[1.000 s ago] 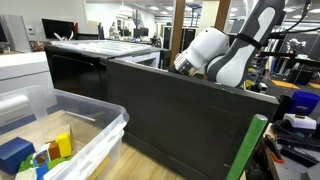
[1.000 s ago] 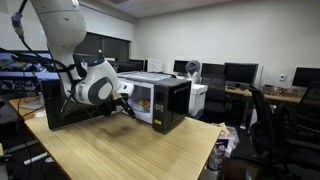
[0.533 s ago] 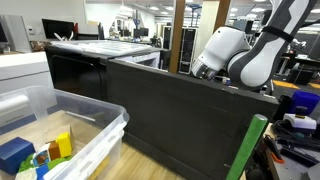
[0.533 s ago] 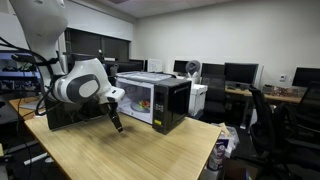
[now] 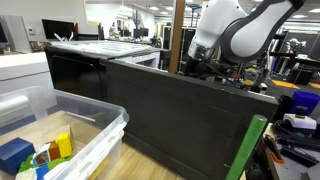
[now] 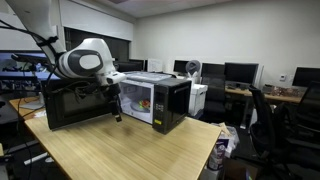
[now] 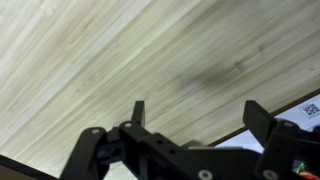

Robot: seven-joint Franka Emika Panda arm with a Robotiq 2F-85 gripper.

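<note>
Pincer [image 7: 197, 115] wide open — arm [image 6: 85, 62] risen since, seemingly clear of microwave door [image 6: 75, 105].

Arm [image 6: 82, 62] — glossy white, rounded shells; a fat bulbous joint housing at upper left in an exterior view, dark seams between segments. Thin black cables [image 6: 44, 44] run along the upper links. Gripper [image 7: 197, 112] matte black: two blunt fingers [image 7: 138, 112], angular linkage body along the wrist view's bottom edge — round pivot pins showing.
</note>
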